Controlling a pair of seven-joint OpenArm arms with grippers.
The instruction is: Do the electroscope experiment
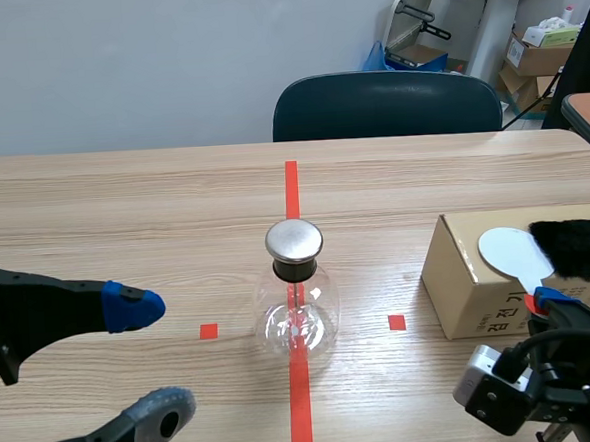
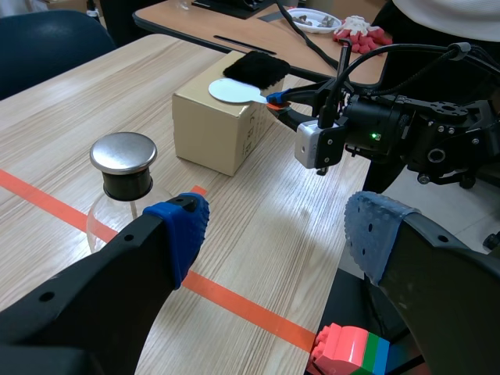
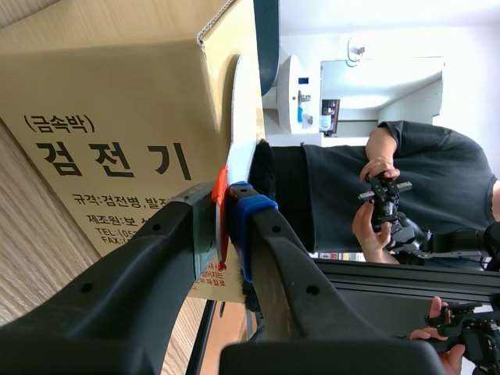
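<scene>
Wood worktop [image 1: 124,201]: right hand [image 3: 225,205] clamped on paddle [image 1: 512,251] handle atop box [image 1: 470,290]; electroscope [image 1: 297,281] to its left; left hand [image 1: 151,358] wide.

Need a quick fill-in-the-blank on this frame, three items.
1. The left hand is ___.
2. The right hand is shut on the white paddle by its ___.
3. The paddle and the black fur lie on the cardboard ___.
Missing words: open; handle; box.
</scene>
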